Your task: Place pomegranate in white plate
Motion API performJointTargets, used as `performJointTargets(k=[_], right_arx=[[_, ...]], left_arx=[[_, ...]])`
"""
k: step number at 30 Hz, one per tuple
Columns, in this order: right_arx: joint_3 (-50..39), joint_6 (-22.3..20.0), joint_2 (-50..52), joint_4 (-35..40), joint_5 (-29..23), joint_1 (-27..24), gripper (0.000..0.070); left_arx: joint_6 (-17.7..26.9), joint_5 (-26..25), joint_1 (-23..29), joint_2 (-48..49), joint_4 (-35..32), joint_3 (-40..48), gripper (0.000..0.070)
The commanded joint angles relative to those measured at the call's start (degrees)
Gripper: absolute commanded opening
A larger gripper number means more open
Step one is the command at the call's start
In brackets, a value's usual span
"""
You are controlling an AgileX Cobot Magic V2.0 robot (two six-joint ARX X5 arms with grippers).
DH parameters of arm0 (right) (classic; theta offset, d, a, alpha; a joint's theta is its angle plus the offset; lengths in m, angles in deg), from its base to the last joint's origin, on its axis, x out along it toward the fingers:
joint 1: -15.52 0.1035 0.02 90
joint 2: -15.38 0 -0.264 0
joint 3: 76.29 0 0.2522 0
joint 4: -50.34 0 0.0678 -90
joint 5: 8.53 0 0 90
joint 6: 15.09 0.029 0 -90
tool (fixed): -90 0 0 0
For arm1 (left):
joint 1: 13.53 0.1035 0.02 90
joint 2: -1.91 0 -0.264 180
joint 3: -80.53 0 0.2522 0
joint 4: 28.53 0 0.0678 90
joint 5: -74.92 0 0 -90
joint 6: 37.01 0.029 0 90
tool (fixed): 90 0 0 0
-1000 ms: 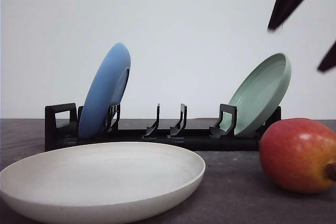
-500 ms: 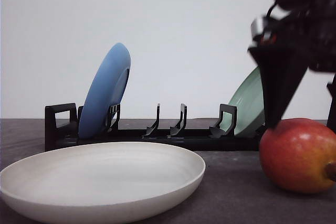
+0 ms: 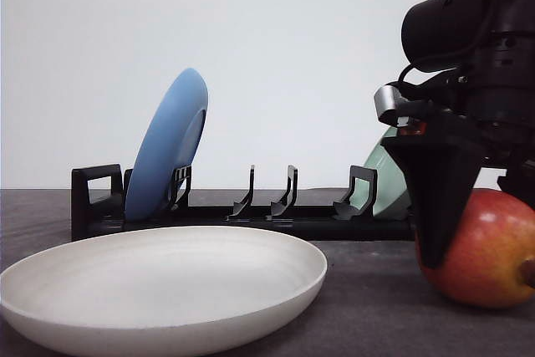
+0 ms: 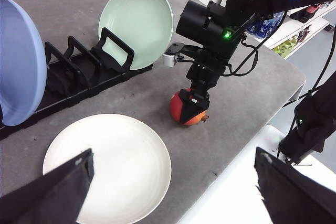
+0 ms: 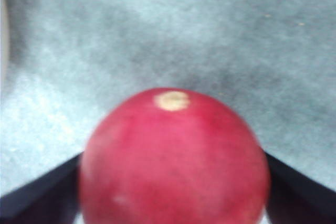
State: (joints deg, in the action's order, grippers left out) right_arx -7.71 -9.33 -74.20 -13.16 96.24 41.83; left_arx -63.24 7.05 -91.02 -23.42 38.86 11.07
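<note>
Right gripper straddles the pomegranate on the table right of the white plate, fingers spread, not yet pinching; smooth, firm, likely rolls — grip across its widest girth.

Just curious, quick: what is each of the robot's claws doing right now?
Left gripper: open, holding nothing.
Right gripper: fingers straddle the pomegranate on the table; a firm grip cannot be told.
</note>
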Motion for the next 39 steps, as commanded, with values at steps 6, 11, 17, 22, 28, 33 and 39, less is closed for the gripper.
performJointTargets(k=[6, 11, 17, 22, 28, 33, 39], right_arx=[[7.72, -0.32, -1.49, -3.72, 0.18, 3.04, 0.049], [18.57, 0.3, -5.02, -7.69, 2.21, 9.08, 0.049], [29.45, 1.47, -12.53, -6.39, 2.24, 17.8, 0.049], [32.07, 2.46, -17.71, -1.7, 1.24, 23.23, 0.049], [32.07, 2.63, -21.65, 0.16, -2.08, 26.47, 0.049], [32.06, 2.56, -23.68, 0.05, -3.02, 27.09, 0.0491], [32.05, 2.25, -25.23, 0.03, -2.95, 26.95, 0.0491]], left_arx=[[-0.19, -0.11, -0.79, -0.11, -0.51, -1.04, 0.0593], [-0.16, -0.11, -0.79, -0.11, -0.57, -1.05, 0.0593], [-0.19, -0.11, -0.79, -0.11, -0.68, -1.05, 0.0593], [-0.16, -0.09, -0.79, -0.11, -1.94, -1.03, 0.0593], [-0.19, -0.1, -0.79, -0.11, -2.23, -1.05, 0.0593], [-0.19, -0.11, -0.79, -0.11, -2.23, -1.04, 0.0593], [-0.19, -0.11, -0.79, -0.11, -2.22, -1.03, 0.0593]])
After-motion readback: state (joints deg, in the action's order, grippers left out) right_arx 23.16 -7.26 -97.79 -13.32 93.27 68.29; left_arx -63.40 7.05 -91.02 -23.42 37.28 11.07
